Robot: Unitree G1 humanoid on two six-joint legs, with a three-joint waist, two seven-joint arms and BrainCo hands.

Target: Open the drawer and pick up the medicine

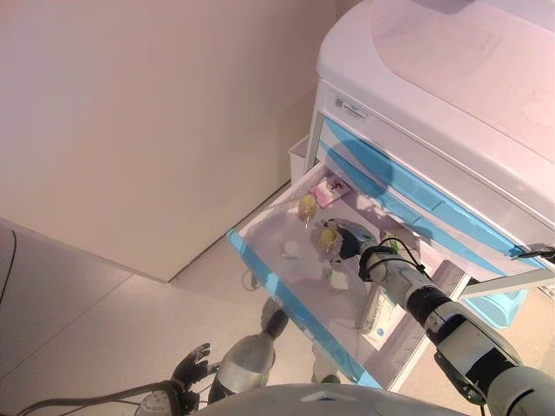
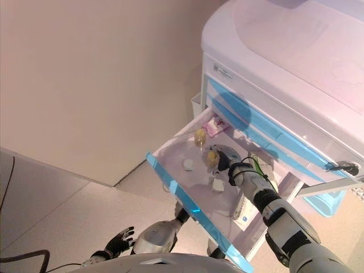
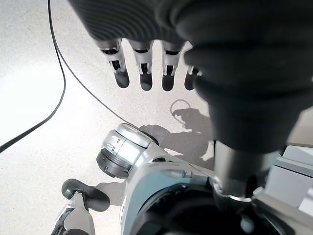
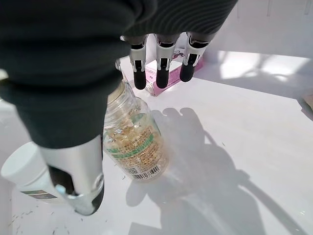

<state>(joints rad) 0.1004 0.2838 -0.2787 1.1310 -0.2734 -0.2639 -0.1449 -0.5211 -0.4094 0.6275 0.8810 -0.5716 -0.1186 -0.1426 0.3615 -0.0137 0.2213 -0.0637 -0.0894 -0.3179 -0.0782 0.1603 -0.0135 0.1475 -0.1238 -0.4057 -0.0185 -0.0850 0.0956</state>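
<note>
The white medical cart's drawer point(image 1: 277, 290), with a blue front, stands pulled open. Inside stands a clear medicine bottle of yellow capsules point(image 4: 134, 142), also seen in the left eye view point(image 1: 328, 238). My right hand point(image 1: 351, 238) reaches into the drawer right at this bottle. Its fingers point(image 4: 161, 73) are straight above the bottle and its thumb point(image 4: 78, 181) lies beside it, not closed on it. A second yellow bottle point(image 1: 307, 206) stands further back. My left hand point(image 1: 191, 364) hangs low by my side, fingers relaxed and empty.
A pink box point(image 4: 168, 78) lies at the drawer's back. A small white bottle point(image 4: 24, 169) and a white box point(image 1: 339, 279) lie near the hand. The cart top point(image 1: 434, 87) overhangs the drawer. A beige wall point(image 1: 130, 130) stands to the left.
</note>
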